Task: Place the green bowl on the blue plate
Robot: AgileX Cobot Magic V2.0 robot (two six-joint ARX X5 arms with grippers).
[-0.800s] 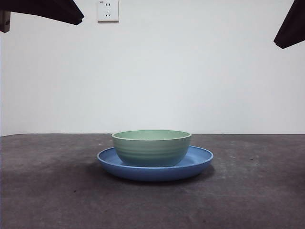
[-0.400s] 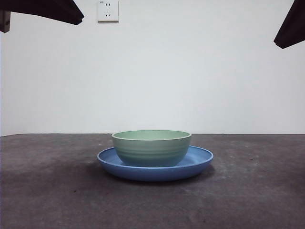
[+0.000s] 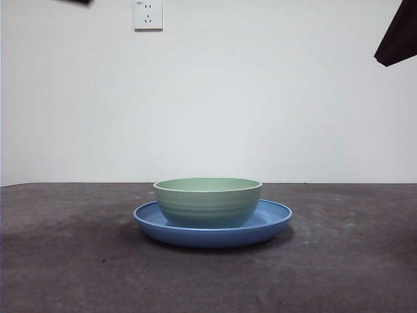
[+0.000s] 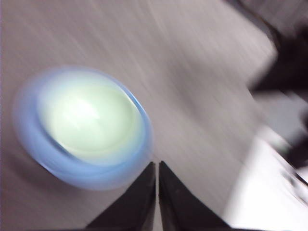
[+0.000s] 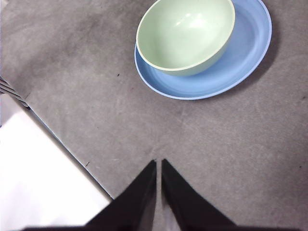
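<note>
The green bowl [image 3: 207, 201] stands upright inside the blue plate [image 3: 273, 218] at the table's middle, a little left of the plate's centre. Both show in the right wrist view: bowl [image 5: 185, 33], plate [image 5: 245, 57]. They show blurred in the left wrist view: bowl [image 4: 91, 120], plate [image 4: 84, 175]. My left gripper [image 4: 157, 166] is shut and empty, high above the table beside the plate. My right gripper [image 5: 159, 163] is shut and empty, high above the table, apart from the plate. In the front view a black tip [image 3: 399, 36] shows at the top right corner and a dark sliver at the top left.
The dark grey table [image 3: 65, 261] runs to a white wall with a socket [image 3: 148, 14]. The table's edge and a white floor [image 5: 38, 183] show in the right wrist view.
The black arm tip at the front view's top left has moved up, almost out of view. The left wrist view is blurred by motion. Bowl and plate have not moved.
</note>
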